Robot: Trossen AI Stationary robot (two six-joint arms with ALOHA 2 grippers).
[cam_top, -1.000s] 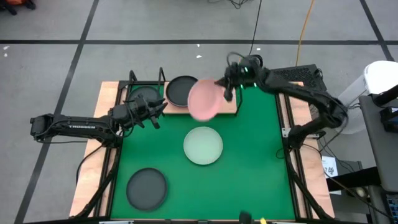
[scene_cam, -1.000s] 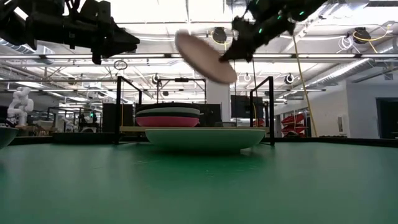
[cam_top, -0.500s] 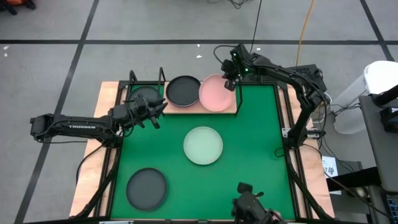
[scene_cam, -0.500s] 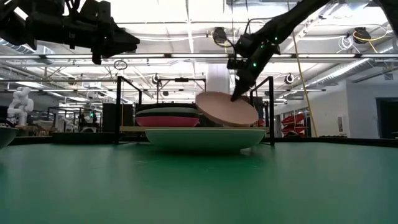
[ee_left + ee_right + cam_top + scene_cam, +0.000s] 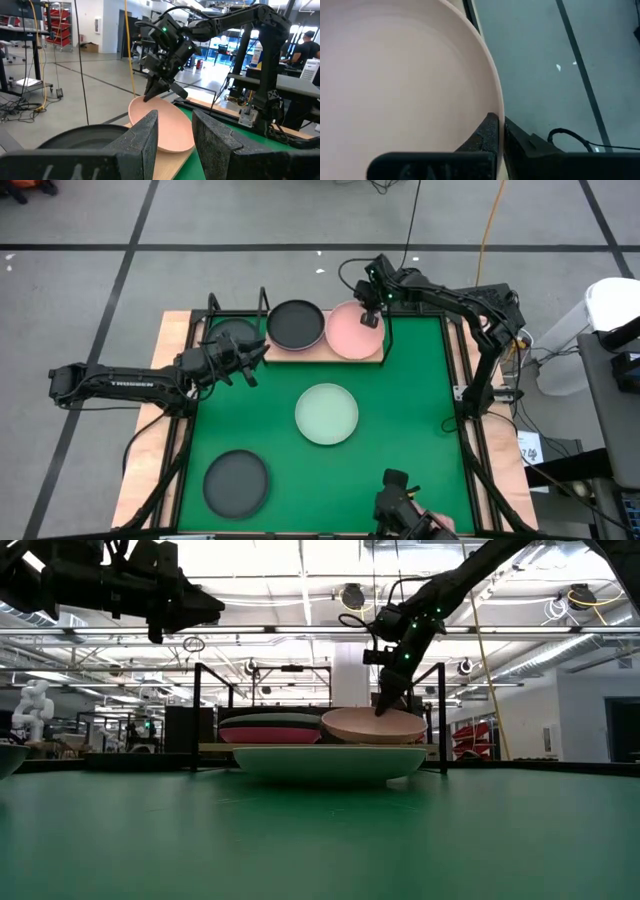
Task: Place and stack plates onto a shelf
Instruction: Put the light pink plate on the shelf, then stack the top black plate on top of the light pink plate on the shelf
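Note:
The light pink plate (image 5: 350,332) is tilted over the right half of the wooden shelf (image 5: 300,356), next to a stack topped by a dark plate (image 5: 296,325). In the low view that stack (image 5: 270,727) shows a magenta plate beneath. My right gripper (image 5: 368,318) is shut on the pink plate (image 5: 375,725). My left gripper (image 5: 255,355) hovers open above the shelf's left end, over another dark plate (image 5: 230,333). A pale green plate (image 5: 326,413) and a dark plate (image 5: 236,482) rest on the green mat. My right gripper pinches the pink plate's rim (image 5: 496,107) on its far right side, one finger (image 5: 487,131) inside the plate and one outside. The fingers come from above, slanting down from the far side. The plate is tilted, its far rim raised off the shelf board.
Black wire posts (image 5: 262,305) rise at the shelf's ends. The shelf stands along the far edge of the green mat (image 5: 400,410). At the near edge a dark object with a hand (image 5: 405,508) shows. Bare mat lies to the right of the pale plate.
My right gripper has carried the pink plate from mid-air, steeply tilted, toward the far edge and down. The plate has partly levelled out but is still tilted over the shelf's right half. The gripper has kept its hold on the rim.

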